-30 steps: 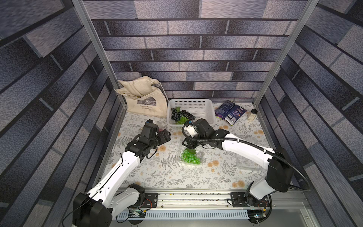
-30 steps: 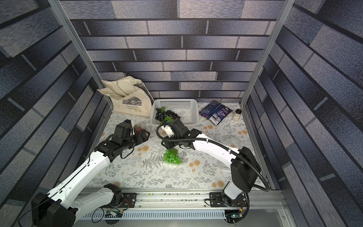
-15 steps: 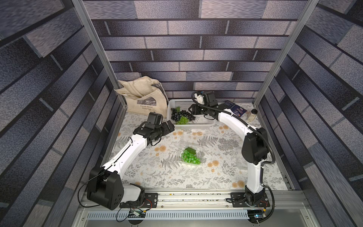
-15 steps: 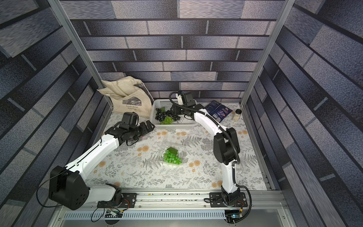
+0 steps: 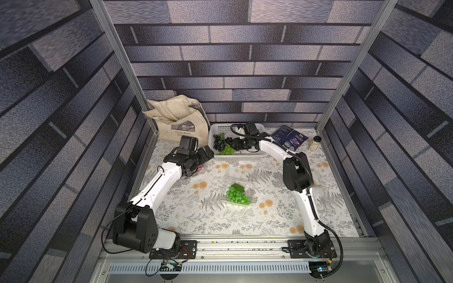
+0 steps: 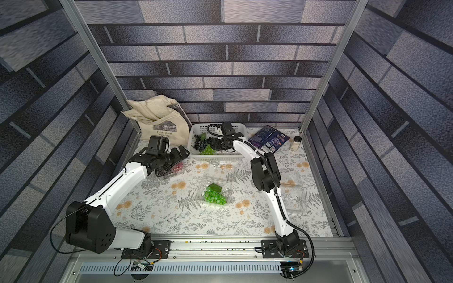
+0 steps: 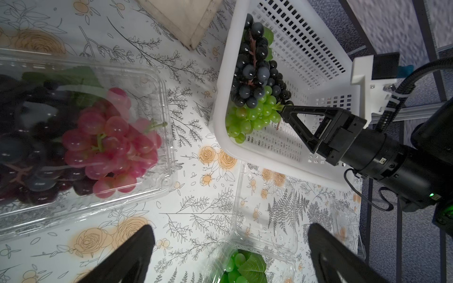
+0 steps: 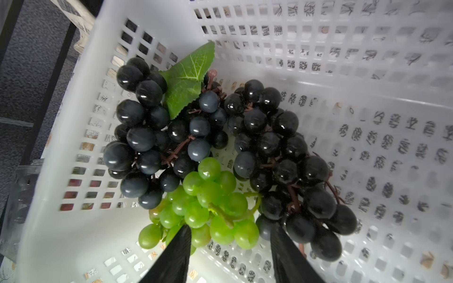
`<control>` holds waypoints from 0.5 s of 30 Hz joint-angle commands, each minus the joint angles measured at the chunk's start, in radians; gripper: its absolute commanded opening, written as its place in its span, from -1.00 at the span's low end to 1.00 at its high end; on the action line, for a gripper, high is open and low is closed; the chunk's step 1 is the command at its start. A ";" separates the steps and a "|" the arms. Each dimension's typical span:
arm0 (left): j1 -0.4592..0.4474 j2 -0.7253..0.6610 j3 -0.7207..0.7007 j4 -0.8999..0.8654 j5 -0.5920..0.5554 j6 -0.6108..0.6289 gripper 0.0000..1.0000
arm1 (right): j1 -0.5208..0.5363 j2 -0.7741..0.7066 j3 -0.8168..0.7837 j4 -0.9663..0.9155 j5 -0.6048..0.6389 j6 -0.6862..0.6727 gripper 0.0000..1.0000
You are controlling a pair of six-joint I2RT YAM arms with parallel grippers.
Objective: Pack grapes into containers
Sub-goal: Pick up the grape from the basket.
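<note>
A white basket [image 5: 245, 156] holds dark grapes [image 8: 147, 137] and a green bunch [image 8: 208, 203]. My right gripper [image 8: 230, 235] reaches into the basket. It is open, with the near end of the green bunch between its fingertips, and the bunch rests on the basket floor. My left gripper [image 7: 230, 229] is wide open and empty above the table, beside the basket's corner [image 7: 220, 98]. A clear container [image 7: 85, 137] beside it holds red and dark grapes. At mid table another container [image 5: 236, 194], its lid open, holds green grapes. An empty container [image 6: 293, 193] lies at the right.
A cloth tote bag [image 5: 179, 122] stands at the back left against the wall. A dark snack packet [image 5: 289, 137] and a small bottle [image 5: 315, 143] lie at the back right. Walls close in on three sides, and a metal rail runs along the front.
My right arm swung from above the green-grape container back into the basket and stands at the green bunch. My left gripper opened wider and moved back toward the basket.
</note>
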 commanded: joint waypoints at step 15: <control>0.024 -0.022 -0.026 -0.010 0.029 0.018 1.00 | -0.003 0.097 0.131 -0.044 -0.041 0.031 -0.26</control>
